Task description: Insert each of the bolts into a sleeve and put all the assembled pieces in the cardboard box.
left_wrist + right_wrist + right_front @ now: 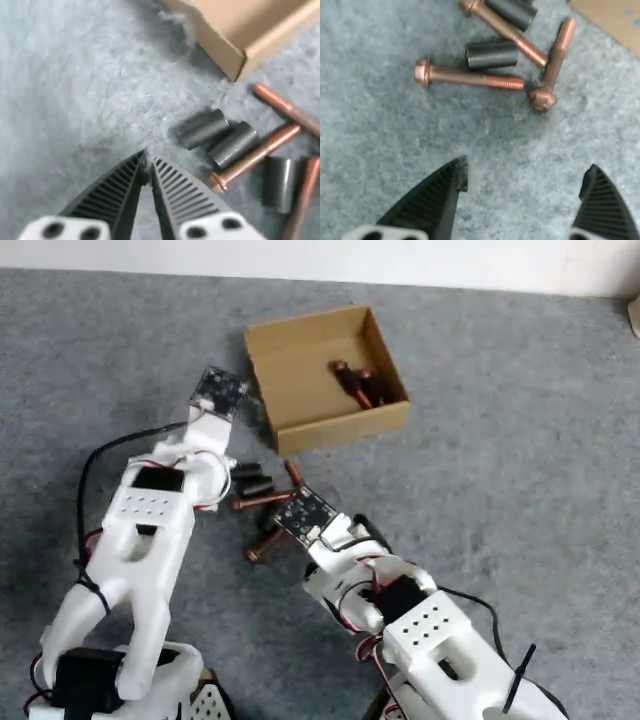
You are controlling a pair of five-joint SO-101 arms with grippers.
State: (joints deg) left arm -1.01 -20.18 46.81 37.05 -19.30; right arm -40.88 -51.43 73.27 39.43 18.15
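The cardboard box point(300, 365) stands open at the back of the grey carpet, with a few assembled pieces point(355, 383) lying in its right half. Just in front of it lie loose copper bolts point(262, 501) and dark sleeves point(250, 472). My left gripper point(148, 162) is shut with nothing in it, above bare carpet beside two sleeves point(202, 129) and a bolt point(255, 157). My right gripper point(527, 172) is wide open over the carpet, a short way from three bolts point(470, 76) and some sleeves point(492, 54).
The box's near corner point(240, 30) lies close to the left gripper, and its edge point(615, 20) lies beyond the bolts in the right wrist view. Both arms point(140, 540) crowd the pile from either side. Open carpet spreads to the right of the box.
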